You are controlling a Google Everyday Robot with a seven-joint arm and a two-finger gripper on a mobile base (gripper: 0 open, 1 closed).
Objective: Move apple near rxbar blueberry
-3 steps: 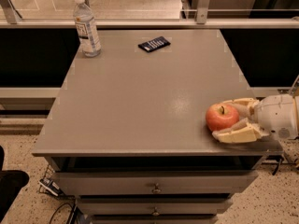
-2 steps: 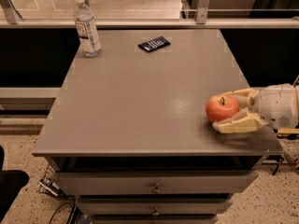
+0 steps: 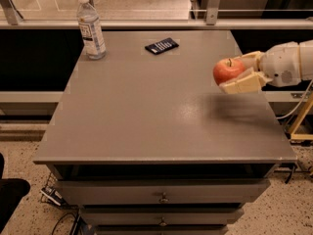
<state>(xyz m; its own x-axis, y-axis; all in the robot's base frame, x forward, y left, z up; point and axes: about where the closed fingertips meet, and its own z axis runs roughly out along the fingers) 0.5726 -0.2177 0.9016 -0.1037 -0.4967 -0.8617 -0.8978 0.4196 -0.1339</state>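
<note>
The gripper [image 3: 231, 73] reaches in from the right edge of the view, on the end of a white arm [image 3: 288, 62], and its two cream fingers [image 3: 240, 83] are closed around the apple [image 3: 228, 70], one finger along the far side of the fruit and one along the near side. The apple is red with its short dark stem pointing up, and it hangs in the air above the right part of the grey table [image 3: 146, 121], not touching the top; a soft dark shadow [image 3: 237, 109] lies on the surface beneath and a little nearer the camera. The blueberry bar [image 3: 162, 45], a flat dark wrapper with white print, lies flat near the far edge of the table, about midway across and turned at a slight angle, well apart from the apple, to its left and further back. A clear plastic water bottle [image 3: 91, 27] with a white cap stands upright at the far left corner, left of the bar and off the line between apple and bar. Under the table top are drawers [image 3: 164, 192] with small knobs. Behind the table runs a metal rail with glass panes [image 3: 146, 4], and below is a speckled floor [image 3: 293, 214].
</note>
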